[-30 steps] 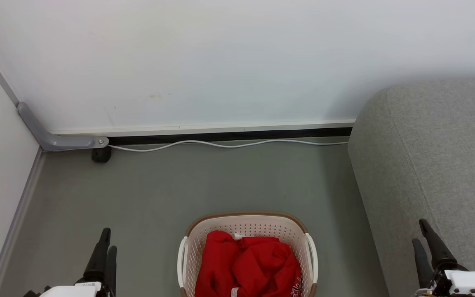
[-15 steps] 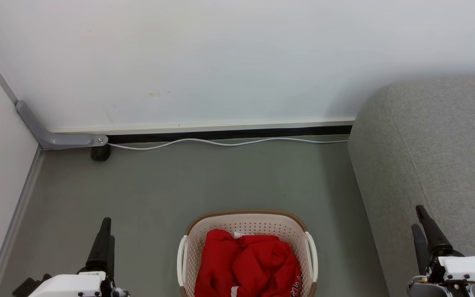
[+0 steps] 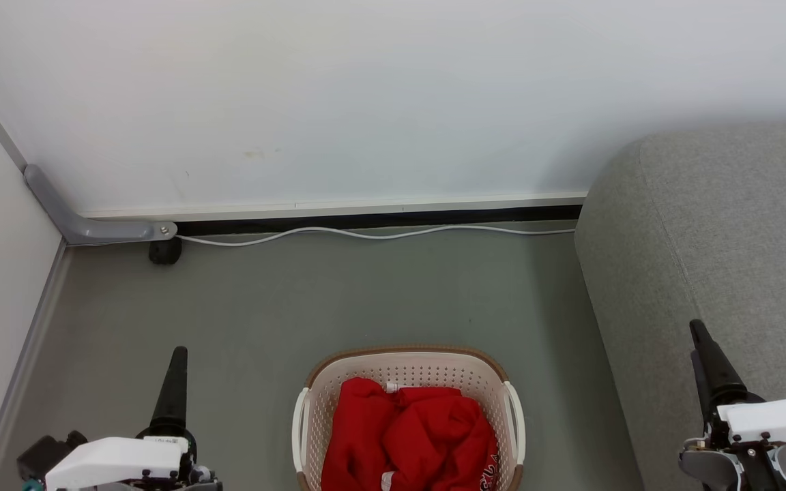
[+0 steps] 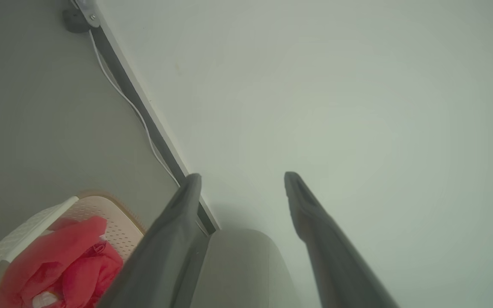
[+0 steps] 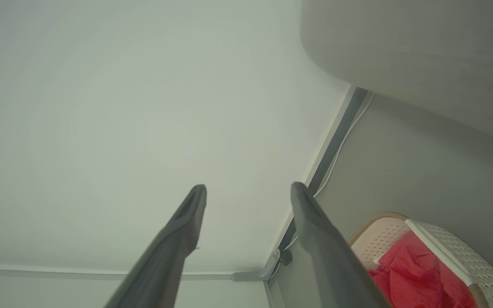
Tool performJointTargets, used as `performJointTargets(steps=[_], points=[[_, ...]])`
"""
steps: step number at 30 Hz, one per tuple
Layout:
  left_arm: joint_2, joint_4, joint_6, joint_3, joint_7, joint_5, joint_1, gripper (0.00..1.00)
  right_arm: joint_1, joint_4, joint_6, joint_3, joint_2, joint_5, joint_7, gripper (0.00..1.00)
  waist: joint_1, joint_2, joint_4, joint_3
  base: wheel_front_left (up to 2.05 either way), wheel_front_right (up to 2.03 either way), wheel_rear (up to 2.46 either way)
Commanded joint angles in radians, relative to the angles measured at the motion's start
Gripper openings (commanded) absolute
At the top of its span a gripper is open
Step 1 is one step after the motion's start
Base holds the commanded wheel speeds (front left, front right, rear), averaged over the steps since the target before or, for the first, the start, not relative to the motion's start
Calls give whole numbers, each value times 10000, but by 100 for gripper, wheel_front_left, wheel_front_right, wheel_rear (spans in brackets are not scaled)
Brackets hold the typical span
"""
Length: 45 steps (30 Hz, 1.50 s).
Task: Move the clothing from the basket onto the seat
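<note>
The cream basket (image 3: 408,368) with a brown rim stands on the floor at the bottom centre of the head view, and crumpled red clothing (image 3: 410,440) lies in it. The grey seat (image 3: 727,252) fills the right side. My left gripper (image 3: 176,356) is left of the basket, and my right gripper (image 3: 701,334) rises in front of the seat; both point up. In the left wrist view my left gripper (image 4: 242,176) is open and empty, with the basket (image 4: 37,220) and clothing (image 4: 62,261) at lower left. In the right wrist view the open, empty right gripper (image 5: 248,187) has the basket (image 5: 456,248) at lower right.
A white wall runs across the back, with a dark baseboard and a white cable (image 3: 372,235) along the floor. A grey bracket (image 3: 86,228) and a small black foot (image 3: 164,251) sit in the left corner. Grey floor lies between the wall and the basket.
Both grippers have risen in the head view, showing more of their white wrists. The whole picture has shifted slightly upward. The basket and clothing lie as before.
</note>
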Motion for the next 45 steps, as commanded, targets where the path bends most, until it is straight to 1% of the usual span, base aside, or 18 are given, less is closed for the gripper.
performJointTargets(steps=[1, 17, 18, 25, 32, 45], points=[[128, -232, -30, 69, -98, 413, -682, 100, -568, -151, 36, 115, -252, -326, -173, 100, -1, 0, 0, 3, 0, 0, 0], [203, -57, -41, -76, -567, 3038, -991, 100, -1048, 119, 38, 512, -557, -2780, -642, 100, -1, 0, -13, 51, 0, 0, 0], [203, -57, -41, -76, -567, 3038, -991, 100, -1048, 119, 38, 512, -557, -2780, -642, 100, -1, 0, -13, 51, 0, 0, 0], [230, 21, -46, -59, -772, 4317, -1155, 100, -1233, 197, 38, 631, -648, -3903, -848, 100, -1, 0, -18, 65, 0, 0, 0], [243, 128, -51, -103, -978, 5376, -1322, 100, -1422, 281, 39, 810, -737, -4828, -1054, 100, -1, 0, -23, 90, 0, 0, 0], [250, 321, -40, 53, -1359, 7312, -1628, 100, -1753, 419, 41, 976, -906, -6645, -1435, 100, -1, 0, -46, 119, 0, 0, 0]])
